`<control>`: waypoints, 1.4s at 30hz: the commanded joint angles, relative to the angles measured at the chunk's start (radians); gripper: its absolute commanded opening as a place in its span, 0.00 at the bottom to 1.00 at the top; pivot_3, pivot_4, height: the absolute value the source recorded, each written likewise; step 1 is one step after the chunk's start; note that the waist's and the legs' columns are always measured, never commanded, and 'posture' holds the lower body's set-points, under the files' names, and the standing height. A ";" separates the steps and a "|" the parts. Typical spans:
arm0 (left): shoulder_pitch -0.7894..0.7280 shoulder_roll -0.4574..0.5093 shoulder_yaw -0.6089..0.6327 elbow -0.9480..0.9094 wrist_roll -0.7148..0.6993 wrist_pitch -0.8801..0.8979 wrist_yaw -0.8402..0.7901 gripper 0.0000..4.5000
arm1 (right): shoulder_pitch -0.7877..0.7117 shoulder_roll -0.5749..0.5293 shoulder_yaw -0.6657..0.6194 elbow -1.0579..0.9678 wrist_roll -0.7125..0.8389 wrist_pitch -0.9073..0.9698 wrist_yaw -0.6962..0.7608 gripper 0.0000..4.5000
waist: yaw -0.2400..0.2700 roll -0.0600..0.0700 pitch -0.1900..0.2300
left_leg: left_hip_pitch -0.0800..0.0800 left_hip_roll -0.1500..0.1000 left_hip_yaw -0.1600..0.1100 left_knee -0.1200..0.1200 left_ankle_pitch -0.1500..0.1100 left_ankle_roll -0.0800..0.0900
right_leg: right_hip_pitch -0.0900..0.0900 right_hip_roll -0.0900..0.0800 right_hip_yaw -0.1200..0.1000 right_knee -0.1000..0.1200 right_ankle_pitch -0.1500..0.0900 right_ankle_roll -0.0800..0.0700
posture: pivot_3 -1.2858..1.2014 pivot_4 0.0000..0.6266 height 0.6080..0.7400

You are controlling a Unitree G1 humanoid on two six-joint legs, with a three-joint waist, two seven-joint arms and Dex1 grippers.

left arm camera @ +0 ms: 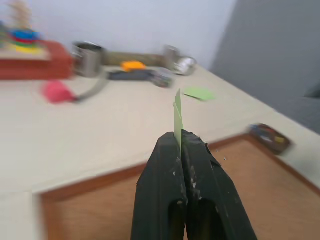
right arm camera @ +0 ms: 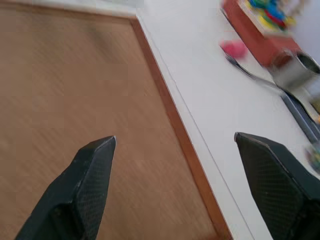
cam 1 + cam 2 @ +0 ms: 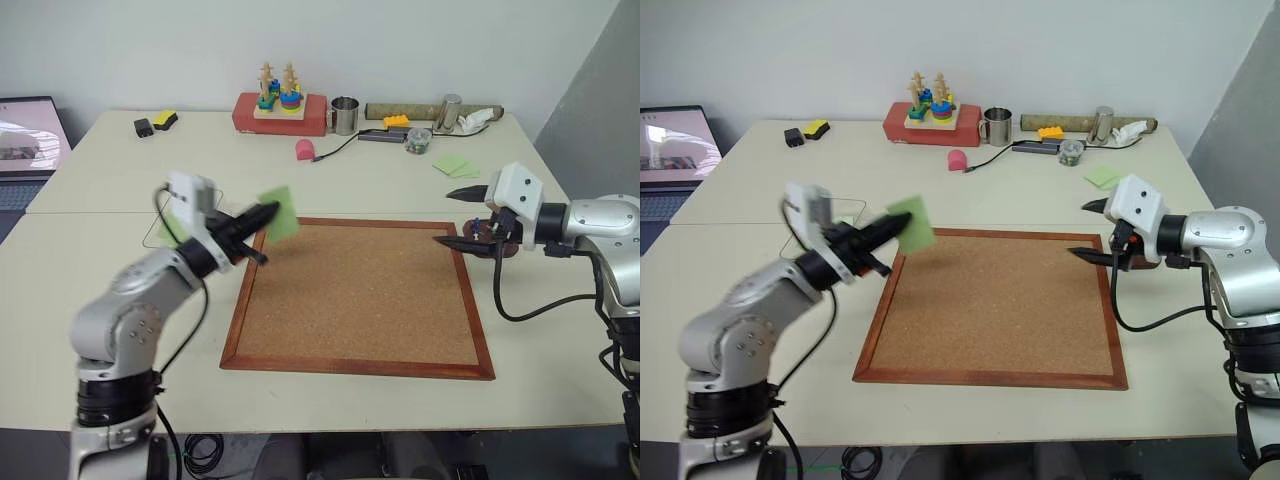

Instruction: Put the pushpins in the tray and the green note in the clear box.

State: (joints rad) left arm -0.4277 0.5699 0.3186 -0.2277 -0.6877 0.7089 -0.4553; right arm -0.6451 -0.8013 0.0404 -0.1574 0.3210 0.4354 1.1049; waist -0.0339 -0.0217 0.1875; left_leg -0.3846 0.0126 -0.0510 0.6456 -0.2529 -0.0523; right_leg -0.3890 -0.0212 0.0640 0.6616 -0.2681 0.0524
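Green note (image 3: 279,212) clamped in left pincer (image 3: 262,215) above corkboard (image 3: 360,295), right pincer (image 3: 452,217) apart, cream table (image 3: 400,185), white wall (image 3: 400,50)

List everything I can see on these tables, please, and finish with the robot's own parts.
Corkboard: one, wood-framed, table centre.
Green note: one, pinched in the left gripper, above the board's far left corner.
Tray: one, dark reddish-brown, beside the board's right edge.
Loose green notes: a few, far right.
Clear box: one, transparent, left of the board.
Metal mug: one, back.
Red toy base: one, holding coloured rings.
Pink object: one.
Laptop: one, far left.
Left gripper: jaws shut.
Right gripper: jaws open, empty.
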 commanded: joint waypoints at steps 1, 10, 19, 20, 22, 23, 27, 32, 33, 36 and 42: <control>-0.046 0.065 0.065 0.113 0.108 -0.099 0.050 0.00 | -0.070 0.040 -0.015 -0.093 0.089 0.123 -0.039 0.88 | 0.001 0.000 0.000 | 0.000 0.000 0.000 0.000 0.000 0.000 | 0.000 0.000 0.000 0.000 0.000 0.000 | 0.52 0.24 1.00; -0.123 0.109 0.020 0.426 0.284 -0.247 0.047 0.00 | -0.163 0.129 0.047 -0.053 0.046 0.195 -0.125 0.88 | 0.007 0.000 0.000 | -0.005 0.000 -0.002 0.000 0.000 0.000 | -0.002 -0.001 -0.003 -0.001 0.000 0.000 | 0.52 0.24 1.00; -0.146 0.139 -0.072 0.506 0.406 -0.321 0.004 0.32 | -0.153 0.123 0.046 -0.040 0.023 0.194 -0.143 0.89 | 0.005 -0.001 0.000 | -0.017 0.000 -0.002 0.000 0.000 0.000 | -0.018 -0.002 -0.003 0.003 0.000 0.000 | 0.52 0.24 1.00; -0.147 0.138 -0.072 0.506 0.411 -0.325 0.001 0.36 | -0.150 0.122 0.045 -0.040 0.021 0.193 -0.142 0.89 | 0.004 -0.001 0.000 | -0.017 0.000 -0.001 0.000 0.000 0.000 | -0.018 -0.002 -0.003 0.003 0.000 0.000 | 0.52 0.24 1.00; -0.148 0.141 -0.077 0.507 0.425 -0.337 -0.005 0.45 | -0.148 0.121 0.043 -0.040 0.017 0.193 -0.143 0.89 | 0.002 -0.001 0.000 | -0.017 0.000 -0.001 0.000 0.000 0.000 | -0.018 -0.002 -0.002 0.003 0.000 -0.001 | 0.52 0.24 1.00; -0.148 0.142 -0.079 0.505 0.433 -0.343 -0.004 0.49 | -0.147 0.120 0.043 -0.039 0.016 0.192 -0.143 0.89 | 0.002 -0.001 0.000 | -0.017 0.000 0.000 0.000 0.000 0.000 | -0.018 -0.002 -0.002 0.003 0.000 -0.001 | 0.52 0.24 1.00; -0.148 0.127 -0.064 0.469 0.431 -0.345 0.000 0.65 | -0.146 0.117 0.041 -0.035 0.011 0.184 -0.146 0.89 | 0.002 0.000 0.000 | -0.017 0.000 -0.001 0.000 0.000 0.000 | -0.018 -0.002 -0.002 0.004 0.000 0.000 | 0.52 0.24 1.00; -0.117 0.156 -0.039 0.308 0.311 -0.231 -0.112 0.77 | -0.131 0.091 0.021 -0.047 0.028 0.166 -0.114 0.89 | 0.002 -0.001 0.000 | -0.017 -0.001 -0.001 0.000 0.000 0.000 | -0.018 -0.002 -0.002 0.003 0.000 0.000 | 0.52 0.24 1.00; -0.088 0.188 -0.052 0.266 0.317 -0.225 -0.150 0.77 | -0.118 0.073 0.013 -0.055 0.036 0.159 -0.097 0.89 | 0.002 -0.001 0.000 | -0.018 0.000 0.000 0.000 0.000 0.000 | -0.018 -0.002 -0.002 0.003 0.000 0.000 | 0.52 0.24 1.00; 0.042 0.304 -0.042 0.126 0.310 -0.238 -0.293 0.77 | -0.048 -0.010 -0.027 -0.084 0.062 0.120 -0.011 0.89 | -0.001 -0.001 0.000 | -0.017 0.000 0.000 -0.001 0.000 0.000 | -0.018 -0.002 -0.002 0.002 0.000 0.000 | 0.52 0.24 1.00; 0.276 0.497 0.056 0.068 0.289 -0.290 -0.551 0.77 | 0.141 -0.175 -0.150 -0.107 0.094 -0.007 0.144 0.89 | 0.001 0.000 0.001 | -0.016 0.001 0.001 -0.001 0.000 0.000 | -0.018 -0.001 -0.002 0.003 -0.001 -0.001 | 0.52 0.24 1.00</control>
State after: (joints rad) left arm -0.1808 1.0170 0.3000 -0.1302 -0.3848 0.4469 -0.9287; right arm -0.5347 -0.9324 -0.0263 -0.2358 0.3975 0.4981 1.1978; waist -0.0331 -0.0215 0.1880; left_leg -0.4002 0.0135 -0.0499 0.6449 -0.2530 -0.0521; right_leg -0.4064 -0.0221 0.0623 0.6647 -0.2688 0.0504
